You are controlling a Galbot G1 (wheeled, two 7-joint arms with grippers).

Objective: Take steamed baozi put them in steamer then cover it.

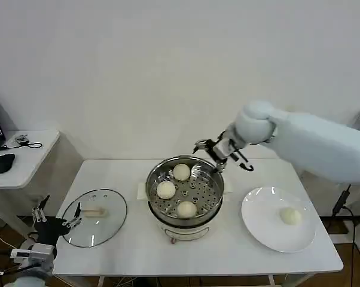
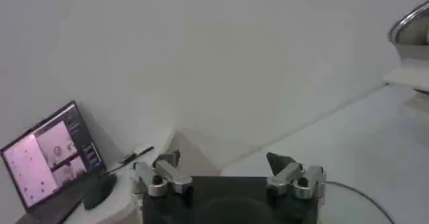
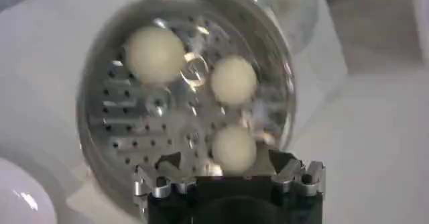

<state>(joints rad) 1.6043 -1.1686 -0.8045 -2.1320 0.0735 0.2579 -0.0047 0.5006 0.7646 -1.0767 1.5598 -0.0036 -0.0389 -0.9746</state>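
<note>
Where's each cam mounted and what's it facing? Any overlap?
Head: high on the robot, looking down at the table; right arm reaches over the steamer, left gripper beside the cover.
Left wrist: behind the open left gripper, facing the wall.
Right wrist: above the steamer, looking down past the open right gripper.
Shared: head and right wrist both show three steamed baozi.

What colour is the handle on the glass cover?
Pale cream handle, clearest in head view.
</note>
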